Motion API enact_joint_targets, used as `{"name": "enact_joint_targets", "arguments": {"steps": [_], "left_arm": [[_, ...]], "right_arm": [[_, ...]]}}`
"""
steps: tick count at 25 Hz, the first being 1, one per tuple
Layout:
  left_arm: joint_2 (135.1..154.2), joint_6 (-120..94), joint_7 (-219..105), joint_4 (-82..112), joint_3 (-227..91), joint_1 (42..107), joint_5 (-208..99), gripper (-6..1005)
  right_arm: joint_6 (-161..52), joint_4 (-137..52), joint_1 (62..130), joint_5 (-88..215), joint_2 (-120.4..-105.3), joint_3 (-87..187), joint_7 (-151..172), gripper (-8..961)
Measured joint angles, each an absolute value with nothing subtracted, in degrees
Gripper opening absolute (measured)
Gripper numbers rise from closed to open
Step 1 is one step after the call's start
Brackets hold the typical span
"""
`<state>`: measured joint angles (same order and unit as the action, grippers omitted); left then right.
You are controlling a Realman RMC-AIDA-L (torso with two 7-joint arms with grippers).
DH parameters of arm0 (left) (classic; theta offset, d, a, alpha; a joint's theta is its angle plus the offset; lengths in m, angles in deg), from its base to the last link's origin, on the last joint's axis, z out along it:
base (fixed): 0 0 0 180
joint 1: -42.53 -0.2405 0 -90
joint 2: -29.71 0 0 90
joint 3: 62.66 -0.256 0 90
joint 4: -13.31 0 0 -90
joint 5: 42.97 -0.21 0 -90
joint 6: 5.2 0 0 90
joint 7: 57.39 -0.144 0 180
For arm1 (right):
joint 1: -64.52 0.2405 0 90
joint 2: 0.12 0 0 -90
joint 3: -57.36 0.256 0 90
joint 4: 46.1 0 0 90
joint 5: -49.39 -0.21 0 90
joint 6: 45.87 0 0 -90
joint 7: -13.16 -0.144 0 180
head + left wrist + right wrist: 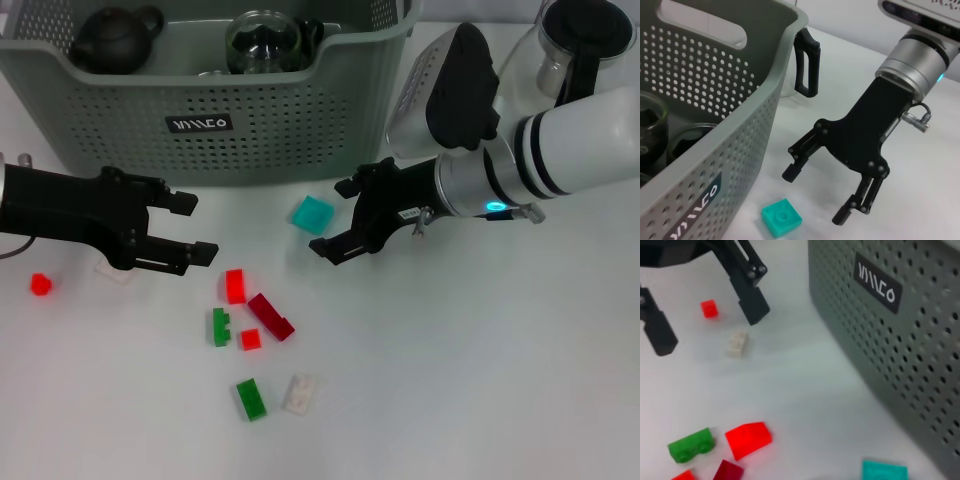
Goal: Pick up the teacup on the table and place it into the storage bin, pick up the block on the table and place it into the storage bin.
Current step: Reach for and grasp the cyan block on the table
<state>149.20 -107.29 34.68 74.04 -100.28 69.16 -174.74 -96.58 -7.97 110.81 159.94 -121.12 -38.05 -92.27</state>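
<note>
1. A white worktop (480,380) carries everything. The grey-green storage bin (290,110) stands along its far edge, left of centre, label facing forward.
2. Inside the bin sit a dark teapot (115,38) and a glass cup (262,42). A clear glass pot (575,45) with a black handle stands at the far right corner, outside the bin.
3. A teal block (313,213) lies on the worktop just in front of the bin.
4. Nearer the front edge lie scattered small bricks: red (235,285), dark red (271,316), green (221,326), another green (251,399) and white (300,393). A small red cube (40,284) lies near the left edge.
5. The right gripper (335,215) reaches in from the right, low over the worktop, its fingers spread wide and empty, just beside the teal block.
6. The left gripper (195,227) reaches in from the left edge, its fingers also spread and holding nothing, with a white brick (737,343) beside it.
7. Bare worktop lies open between the two grippers and across the right half.
</note>
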Motion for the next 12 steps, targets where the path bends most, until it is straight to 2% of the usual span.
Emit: {"name": "enact_joint_targets", "arguments": {"steps": [12], "left_arm": [[149.53, -107.3, 34.4, 74.1, -100.3, 69.3, -175.0, 753]], "right_arm": [[-92.3, -13.2, 114.0, 156.4, -121.40, -41.0, -92.1, 887]]}}
